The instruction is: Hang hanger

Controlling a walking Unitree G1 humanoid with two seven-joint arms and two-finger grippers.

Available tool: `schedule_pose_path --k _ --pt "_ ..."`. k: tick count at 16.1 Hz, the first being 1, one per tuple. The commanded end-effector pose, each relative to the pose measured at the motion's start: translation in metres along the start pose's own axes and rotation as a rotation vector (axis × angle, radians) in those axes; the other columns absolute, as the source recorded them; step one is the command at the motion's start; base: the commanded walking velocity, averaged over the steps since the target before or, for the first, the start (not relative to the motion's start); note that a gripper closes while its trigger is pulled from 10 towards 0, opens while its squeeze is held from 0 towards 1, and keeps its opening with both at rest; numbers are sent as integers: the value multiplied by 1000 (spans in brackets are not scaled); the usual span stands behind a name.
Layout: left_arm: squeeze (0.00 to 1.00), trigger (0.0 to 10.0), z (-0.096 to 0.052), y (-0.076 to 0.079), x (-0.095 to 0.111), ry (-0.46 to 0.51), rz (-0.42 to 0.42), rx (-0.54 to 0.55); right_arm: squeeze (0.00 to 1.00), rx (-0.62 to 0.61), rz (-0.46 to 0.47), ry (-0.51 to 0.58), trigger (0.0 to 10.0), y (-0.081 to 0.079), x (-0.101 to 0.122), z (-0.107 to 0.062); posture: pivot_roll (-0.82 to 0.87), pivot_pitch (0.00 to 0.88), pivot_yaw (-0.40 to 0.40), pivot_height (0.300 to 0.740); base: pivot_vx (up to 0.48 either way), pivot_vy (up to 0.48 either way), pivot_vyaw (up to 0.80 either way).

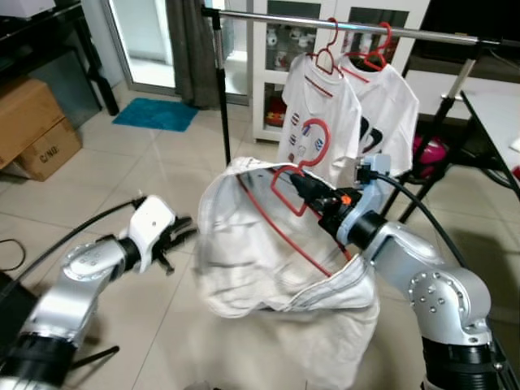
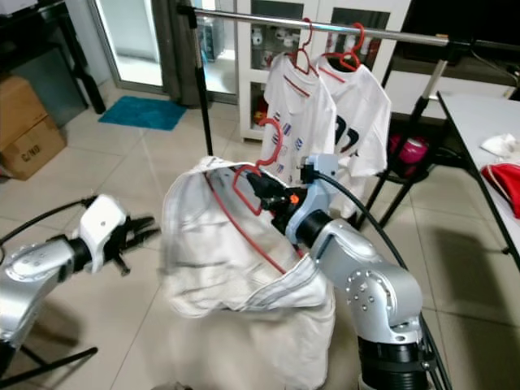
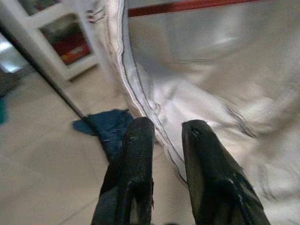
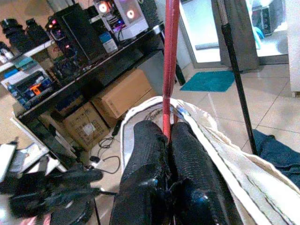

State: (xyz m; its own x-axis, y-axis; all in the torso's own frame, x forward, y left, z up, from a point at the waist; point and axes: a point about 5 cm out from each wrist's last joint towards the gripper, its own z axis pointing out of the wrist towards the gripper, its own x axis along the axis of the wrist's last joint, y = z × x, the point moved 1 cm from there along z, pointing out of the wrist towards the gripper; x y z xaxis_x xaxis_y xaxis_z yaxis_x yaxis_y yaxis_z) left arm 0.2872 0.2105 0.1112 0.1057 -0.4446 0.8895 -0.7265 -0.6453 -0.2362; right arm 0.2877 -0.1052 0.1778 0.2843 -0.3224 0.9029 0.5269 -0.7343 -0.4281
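Right end effector (image 1: 302, 188) is pinched on the red hanger (image 1: 286, 213) below the clothes rail (image 1: 349, 27), white shirt (image 1: 268, 244) looks light and floppy, left end effector (image 1: 180, 231) slightly open beside it.

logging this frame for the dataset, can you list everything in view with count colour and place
red hanger: 1, red, pinched in right gripper, inside the white garment
white garment: 1, white, draped on that hanger
clothes rail: 1, silver, behind
hung t-shirts: 2, white on red hangers, on the rail
cardboard boxes: 2, brown, far left
mat: 1, teal, by the door
cabinet: 1, white, behind rail
left gripper: black, open, beside the garment
right gripper: black, shut on hanger
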Motion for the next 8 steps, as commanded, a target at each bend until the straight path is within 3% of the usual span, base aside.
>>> schedule_pose_path --k 1,4,5,6,7,8 --pt "1000 10000 -6 -1 10 32 -1 -54 0 40 -36 74 0 -8 17 1 -49 0 24 740 0 0 0" --pt "1000 10000 -27 -18 41 149 -57 -96 0 63 -47 71 0 -10 16 1 -30 0 14 740 0 0 0" --pt "1000 10000 -27 -18 41 149 -57 -96 0 63 -47 71 0 -10 16 1 -30 0 14 740 0 0 0" --pt "1000 10000 -37 -35 61 202 -43 -96 0 89 -59 68 0 -11 17 1 -20 0 3 740 0 0 0" --pt "1000 10000 -55 -69 97 247 15 -108 0 174 -102 48 0 -16 19 -1 -13 0 3 740 0 0 0" --pt "1000 10000 -64 -87 111 229 62 -123 0 245 -137 31 0 -21 20 -3 -15 0 7 740 0 0 0"
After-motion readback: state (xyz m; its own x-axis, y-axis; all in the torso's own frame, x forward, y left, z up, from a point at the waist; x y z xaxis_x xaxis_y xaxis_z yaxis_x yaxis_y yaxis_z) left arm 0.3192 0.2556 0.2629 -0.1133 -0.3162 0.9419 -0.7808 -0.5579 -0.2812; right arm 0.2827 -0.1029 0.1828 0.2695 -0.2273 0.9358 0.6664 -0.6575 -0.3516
